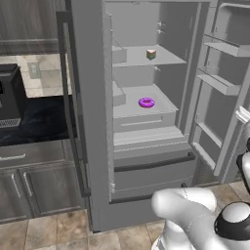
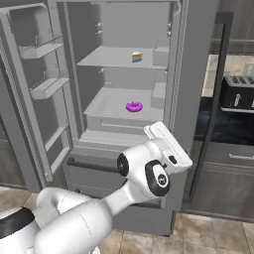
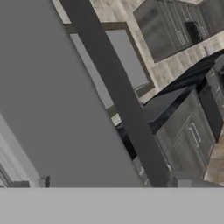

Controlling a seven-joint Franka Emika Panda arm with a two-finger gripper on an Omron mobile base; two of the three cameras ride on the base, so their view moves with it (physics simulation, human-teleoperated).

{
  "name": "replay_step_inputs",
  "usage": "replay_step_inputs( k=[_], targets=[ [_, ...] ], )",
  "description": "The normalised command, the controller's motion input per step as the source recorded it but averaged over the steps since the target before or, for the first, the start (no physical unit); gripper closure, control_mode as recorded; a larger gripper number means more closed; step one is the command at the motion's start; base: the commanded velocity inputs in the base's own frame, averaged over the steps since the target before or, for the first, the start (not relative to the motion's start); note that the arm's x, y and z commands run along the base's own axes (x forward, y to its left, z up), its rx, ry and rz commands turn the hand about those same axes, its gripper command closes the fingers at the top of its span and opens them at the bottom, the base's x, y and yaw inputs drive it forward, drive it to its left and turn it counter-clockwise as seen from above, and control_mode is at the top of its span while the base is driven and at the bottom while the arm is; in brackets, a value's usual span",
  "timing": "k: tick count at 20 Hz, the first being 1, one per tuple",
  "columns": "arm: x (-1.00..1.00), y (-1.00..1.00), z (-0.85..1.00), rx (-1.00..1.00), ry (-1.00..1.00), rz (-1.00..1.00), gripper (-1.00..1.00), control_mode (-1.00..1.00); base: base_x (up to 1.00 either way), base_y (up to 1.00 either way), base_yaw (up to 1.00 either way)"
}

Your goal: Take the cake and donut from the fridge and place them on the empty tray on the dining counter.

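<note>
Fridge [image 1: 93, 122]: both upper doors are seen swung wide, the shelves exposed; the lower drawers are shut.
Cake [image 2: 137, 57]: found on the upper shelf, toward the front, standing alone.
Donut [image 2: 134, 106]: found on the lower shelf [image 1: 161, 102], near its middle, well apart from the cake.
Tray and dining bench: their place cannot be told from these pictures.
Gripper: the fingertips cannot be made out, so from the pictures alone its state cannot be told; it is taken to be fully spread with nothing held.
Hand: carried in front of the fridge below the donut's shelf, its camera turned along the dark bar handle [image 3: 118, 100] of the door.
Step in hand: judged to be the reach for the first item; nothing has been lifted out.
Doing it well: the wrist should be turned toward the shelves, the door edge and handle cleared, and the donut approached level over the shelf lip, then closed on across its ring.
</note>
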Motion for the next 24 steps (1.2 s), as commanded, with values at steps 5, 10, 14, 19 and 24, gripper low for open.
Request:
replay_step_inputs(
  k=[5,10,14,19,24],
  targets=[
    [-1.0,0.07,0.93,0.09,0.0,0.0,-1.0,-1.0,0.0,0.0,0.0],
    [-1.0,0.1,1.0,0.06,0.01,0.0,-1.0,-1.0,0.0,0.0,0.0],
    [-0.98,0.46,1.0,0.07,0.12,0.01,-1.0,-1.0,0.0,0.0,0.0],
    [-0.96,0.23,1.0,0.04,0.25,0.02,-1.0,-1.0,0.0,0.0,0.0],
    [-0.61,0.44,0.89,0.02,0.46,0.15,-1.0,-1.0,0.0,0.0,0.0]
  ],
)
